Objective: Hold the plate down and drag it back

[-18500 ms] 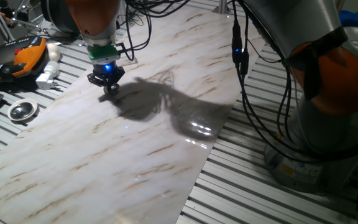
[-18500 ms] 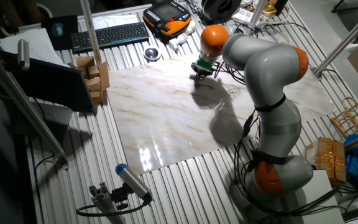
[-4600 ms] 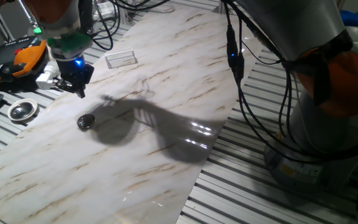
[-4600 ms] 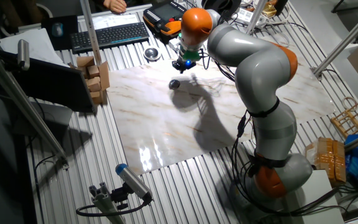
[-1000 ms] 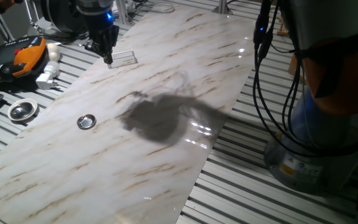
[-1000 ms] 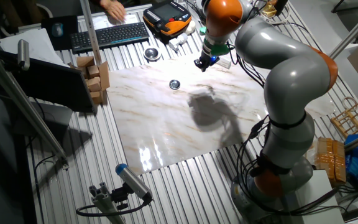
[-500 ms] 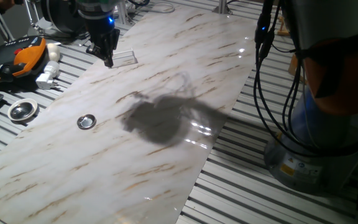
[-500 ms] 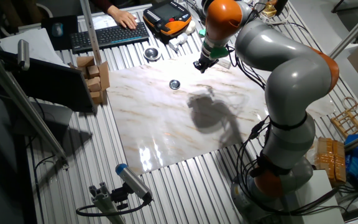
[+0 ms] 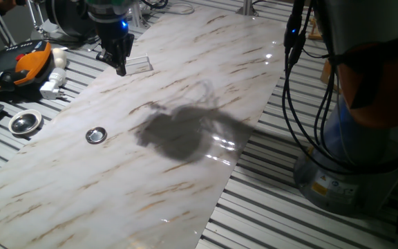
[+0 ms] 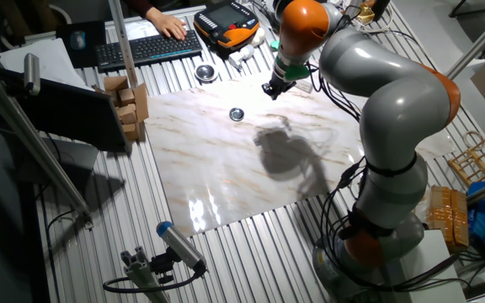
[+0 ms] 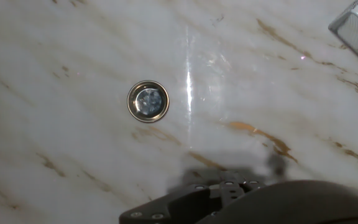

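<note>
A marble-patterned surface point(image 9: 206, 83) fills the scene. The claw point(image 9: 120, 67), fully shut, hangs near the clear rectangle, well apart from the plate point(image 9: 97, 135), which lies alone, so pressing and dragging seemingly remain.

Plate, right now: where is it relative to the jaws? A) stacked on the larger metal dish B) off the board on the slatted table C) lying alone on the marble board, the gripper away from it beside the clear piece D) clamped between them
C: the plate lies bare on the marble board, while the gripper is apart from it, beside the clear piece.
</note>
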### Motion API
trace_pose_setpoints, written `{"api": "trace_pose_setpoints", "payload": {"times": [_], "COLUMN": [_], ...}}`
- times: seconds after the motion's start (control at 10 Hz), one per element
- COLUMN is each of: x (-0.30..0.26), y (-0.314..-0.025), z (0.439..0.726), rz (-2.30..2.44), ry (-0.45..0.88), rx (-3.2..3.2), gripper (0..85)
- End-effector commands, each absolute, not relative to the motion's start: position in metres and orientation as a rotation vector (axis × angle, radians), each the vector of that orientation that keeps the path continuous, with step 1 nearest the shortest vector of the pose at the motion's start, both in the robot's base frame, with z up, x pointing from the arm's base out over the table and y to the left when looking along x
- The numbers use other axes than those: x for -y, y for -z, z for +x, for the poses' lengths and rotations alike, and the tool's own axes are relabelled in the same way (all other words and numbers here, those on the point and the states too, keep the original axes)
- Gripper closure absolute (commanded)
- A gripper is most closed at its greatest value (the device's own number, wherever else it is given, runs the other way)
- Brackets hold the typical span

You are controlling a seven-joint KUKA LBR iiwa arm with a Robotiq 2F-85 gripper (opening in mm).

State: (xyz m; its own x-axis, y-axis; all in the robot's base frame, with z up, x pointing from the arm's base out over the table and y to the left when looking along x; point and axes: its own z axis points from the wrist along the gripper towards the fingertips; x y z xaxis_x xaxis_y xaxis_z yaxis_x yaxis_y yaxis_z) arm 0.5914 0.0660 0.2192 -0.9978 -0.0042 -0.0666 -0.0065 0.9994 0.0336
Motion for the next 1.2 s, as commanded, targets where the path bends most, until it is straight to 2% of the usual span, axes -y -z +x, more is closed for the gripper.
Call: {"api": "trace_pose_setpoints", "payload": {"times": [0.0, 0.5, 0.7, 1.1], "x": [-0.0650, -0.0680, -0.0701, -0.0684], "y": [-0.2189, -0.2153, -0.2142, -0.2128], "z": [0.5907, 0.5918, 0.5912, 0.5918], "rz": [-0.004, 0.018, 0.031, 0.029], "ry": [-0.054, -0.079, -0.039, -0.048], "rx": [-3.075, -3.081, -3.071, -3.069], "gripper": [85.0, 85.0, 85.0, 85.0]}}
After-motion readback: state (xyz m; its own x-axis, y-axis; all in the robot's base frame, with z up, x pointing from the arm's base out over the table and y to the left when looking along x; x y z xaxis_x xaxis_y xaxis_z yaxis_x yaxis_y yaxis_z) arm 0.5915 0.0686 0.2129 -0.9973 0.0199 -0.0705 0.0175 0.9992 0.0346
